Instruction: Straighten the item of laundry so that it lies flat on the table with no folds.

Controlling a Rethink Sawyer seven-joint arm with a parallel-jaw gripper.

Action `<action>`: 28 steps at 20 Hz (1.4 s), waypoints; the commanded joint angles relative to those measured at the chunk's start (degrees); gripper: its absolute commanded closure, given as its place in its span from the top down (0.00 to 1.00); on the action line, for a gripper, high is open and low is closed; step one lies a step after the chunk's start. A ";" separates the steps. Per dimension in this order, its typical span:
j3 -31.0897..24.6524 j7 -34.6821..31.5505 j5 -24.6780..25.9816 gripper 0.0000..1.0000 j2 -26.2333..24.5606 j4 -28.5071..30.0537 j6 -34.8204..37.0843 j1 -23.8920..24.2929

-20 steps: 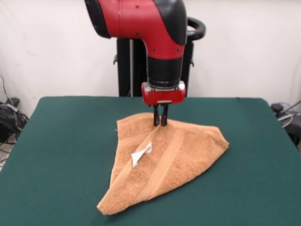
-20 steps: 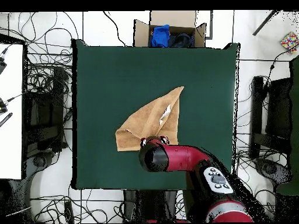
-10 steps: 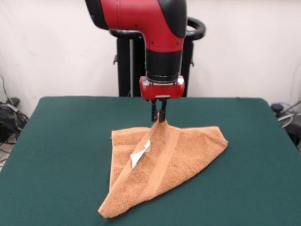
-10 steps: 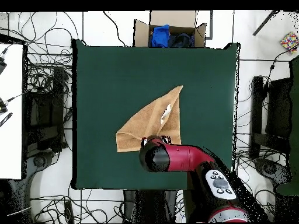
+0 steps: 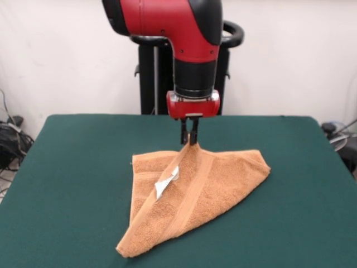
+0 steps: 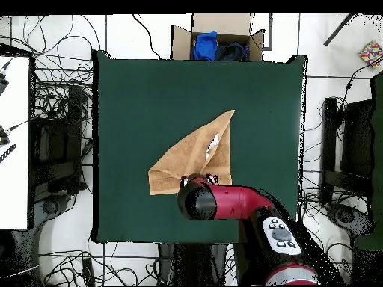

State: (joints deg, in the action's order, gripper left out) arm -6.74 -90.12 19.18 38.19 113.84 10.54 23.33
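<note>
We see even, bright, diffuse light in both views, with no glare on the green surface (image 5: 67, 184). Only a faint soft shadow lies under the towel (image 5: 195, 190) along its edges. Everything looks slightly soft throughout.

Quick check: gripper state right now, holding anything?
Gripper: shut on the towel, pinching a raised peak of it above the table.

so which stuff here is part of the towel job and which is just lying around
Part of the job:
- orange-tan towel, folded, its top pinched and lifted
- end effector, shut on the towel
- green table

Just lying about:
- cardboard box of dark and blue items
- cables on the floor
</note>
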 commanded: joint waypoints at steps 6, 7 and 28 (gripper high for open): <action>-2.98 -11.56 -7.33 0.00 1.42 -0.05 6.02 -8.37; -2.80 -11.62 -7.84 0.00 2.00 0.24 6.32 -8.85; -1.71 -10.23 -16.05 0.00 -5.05 -10.90 2.96 -13.80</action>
State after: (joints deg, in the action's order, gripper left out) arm -6.49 -90.12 7.19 37.13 109.69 10.85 9.43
